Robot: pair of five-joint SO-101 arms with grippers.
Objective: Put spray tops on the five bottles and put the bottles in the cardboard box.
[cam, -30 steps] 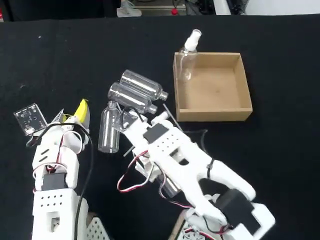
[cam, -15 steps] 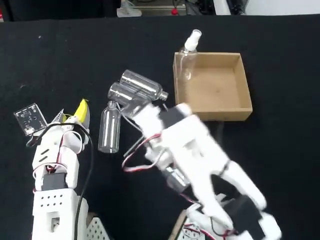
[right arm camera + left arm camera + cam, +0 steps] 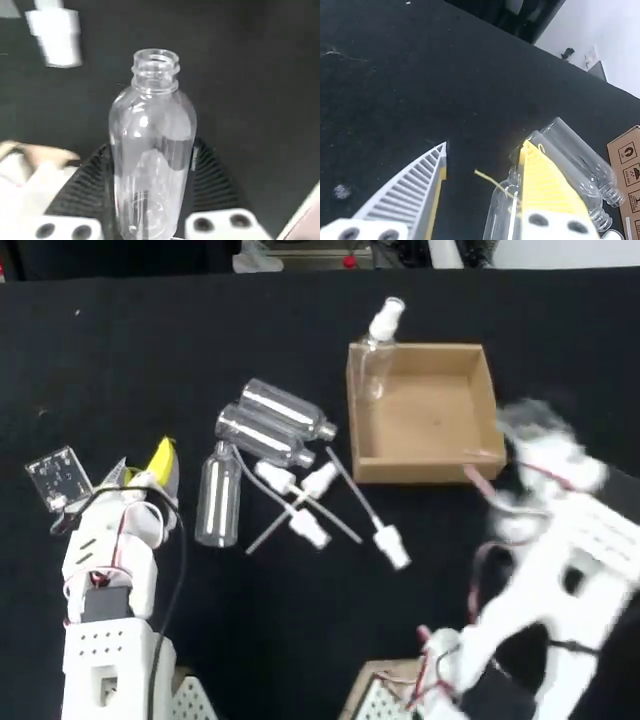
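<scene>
Capless clear bottle (image 3: 152, 107) in the right gripper (image 3: 151, 165) grasp

Box (image 3: 425, 470) open on top, clutter beside it
Three bottles (image 3: 265, 425) and loose spray tops (image 3: 310, 505) crowd the table (image 3: 150, 360) left of the box. A capped bottle (image 3: 377, 352) stands at its far left corner.

Right arm (image 3: 580, 530) blurred (smeared); bottle (image 3: 150, 145) base cut off

table (image 3: 120, 350): black cloth | wall (image 3: 612, 30): white | far edge: dim clutter (image 3: 262, 255), possibly cables
</scene>
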